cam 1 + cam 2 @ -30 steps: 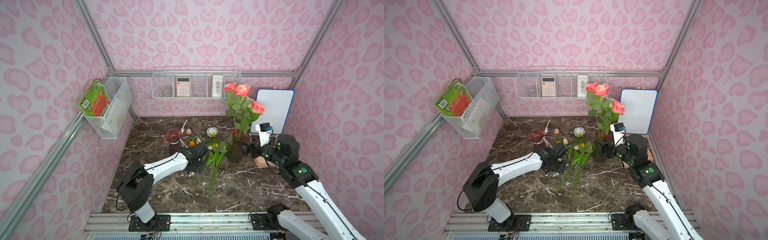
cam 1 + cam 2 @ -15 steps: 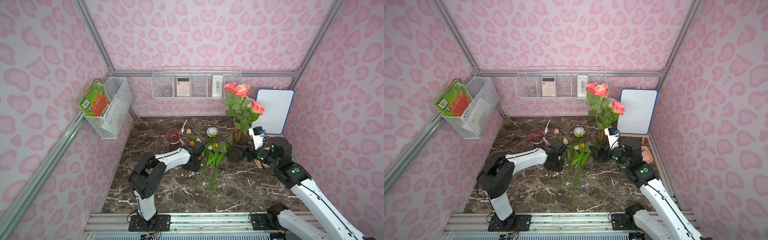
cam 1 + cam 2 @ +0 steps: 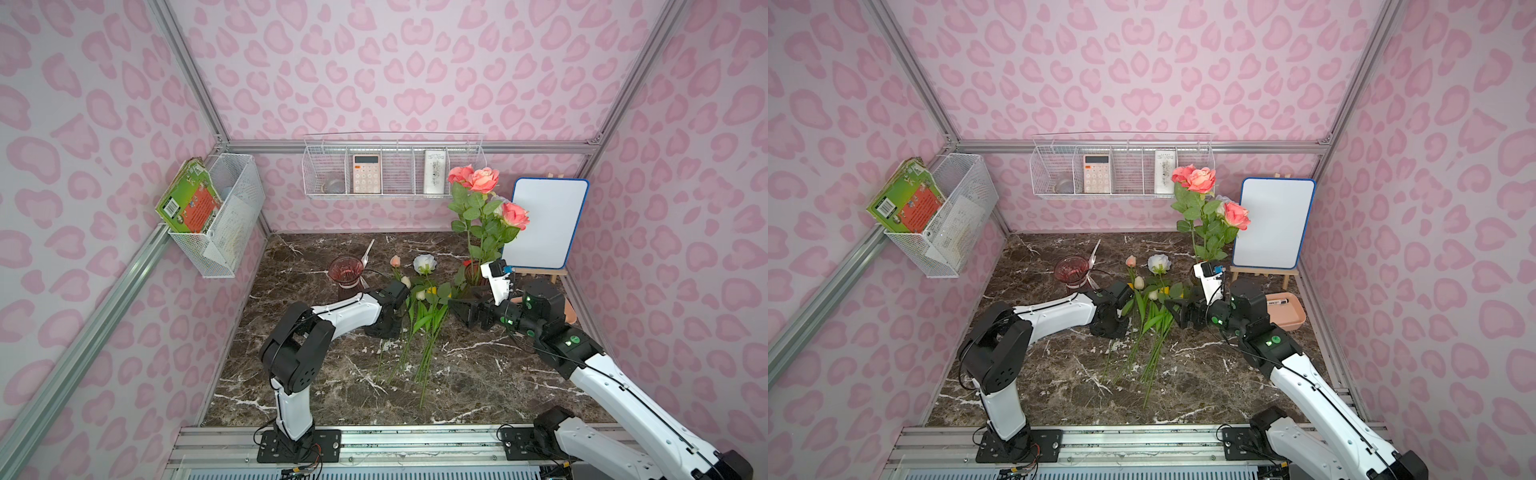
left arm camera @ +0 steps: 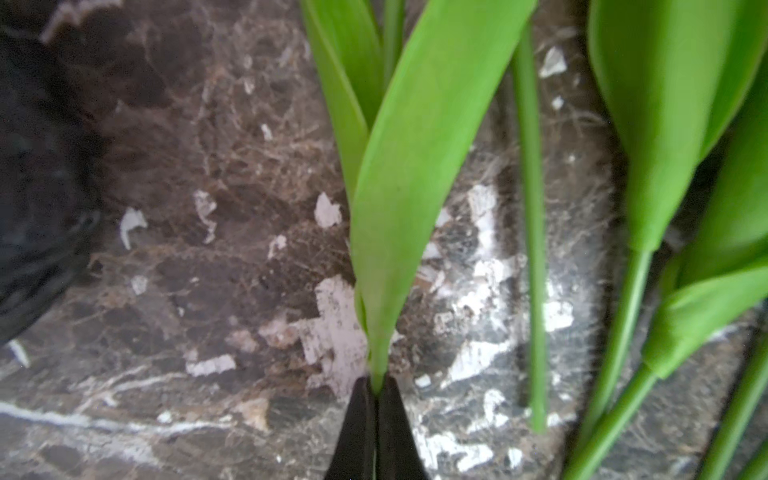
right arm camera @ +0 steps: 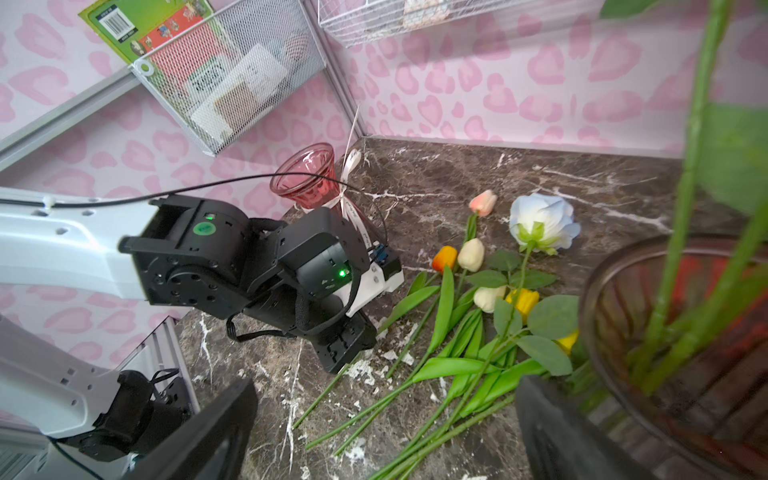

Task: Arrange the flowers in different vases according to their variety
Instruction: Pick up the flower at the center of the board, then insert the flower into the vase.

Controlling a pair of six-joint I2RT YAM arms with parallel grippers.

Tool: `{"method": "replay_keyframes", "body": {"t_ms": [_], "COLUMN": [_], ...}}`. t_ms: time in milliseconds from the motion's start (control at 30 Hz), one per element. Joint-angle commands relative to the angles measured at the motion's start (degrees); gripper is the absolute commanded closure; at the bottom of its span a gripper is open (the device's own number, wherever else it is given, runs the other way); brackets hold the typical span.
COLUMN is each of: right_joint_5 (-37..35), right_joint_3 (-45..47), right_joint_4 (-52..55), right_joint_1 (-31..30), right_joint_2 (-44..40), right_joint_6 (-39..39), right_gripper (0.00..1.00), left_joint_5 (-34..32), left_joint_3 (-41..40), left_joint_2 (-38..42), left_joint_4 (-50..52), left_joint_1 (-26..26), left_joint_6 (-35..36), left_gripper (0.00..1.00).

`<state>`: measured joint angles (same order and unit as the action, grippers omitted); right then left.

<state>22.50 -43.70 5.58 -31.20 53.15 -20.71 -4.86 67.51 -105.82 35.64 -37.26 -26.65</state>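
Slippage: left jaws pinch one slim green tulip stem (image 4: 377, 357) at the tips; right jaws, wide apart, could knock the dark ribbed glass vase (image 5: 698, 399).

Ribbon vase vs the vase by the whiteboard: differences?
The ribbon vase is empty; the rose vase holds pink roses. The ribbon vase has a white ribbon at its neck; none shows on the rose vase, which is partly hidden. Both stand upright, reddish glass.

White links (image 3: 345, 313), black joints (image 3: 297, 353), green lights (image 5: 203, 228), thin black cables (image 5: 249, 180).
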Motion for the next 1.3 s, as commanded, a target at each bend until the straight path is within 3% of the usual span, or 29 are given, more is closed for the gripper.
{"method": "replay_keyframes", "body": {"t_ms": [0,233,767,1067,1267], "right_joint_5": [-1.3,-1.9,-5.7,-1.4,1.4], "right_joint_3": [1.5,7.1,11.3,16.2,18.1], "right_joint_4": [-2.5,-5.4,-7.9,-14.4,-17.9], "right_joint_1": [-2.9,-3.7,-1.9,3.6,6.0], "right_joint_2": [1.6,2.9,3.9,1.5,0.4], "right_joint_6": [0.2,-2.9,-9.0,-18.9,-22.7], "right_gripper": [0.01,0.01,0.01,0.01,0.01], "left_joint_5": [-2.0,-3.3,-8.6,-9.6,-14.0], "left_joint_3": [0.9,3.4,2.4,2.7,5.0], "left_joint_2": [2.0,7.5,31.5,37.0,39.0], "left_joint_4": [3.1,6.6,6.7,0.8,-5.2], "left_joint_1": [0.1,-0.1,-0.1,-0.1,0.0], "left_joint_6": [1.4,2.7,-0.1,3.8,7.5], "left_gripper": [1.00,1.00,1.00,1.00,1.00]}}
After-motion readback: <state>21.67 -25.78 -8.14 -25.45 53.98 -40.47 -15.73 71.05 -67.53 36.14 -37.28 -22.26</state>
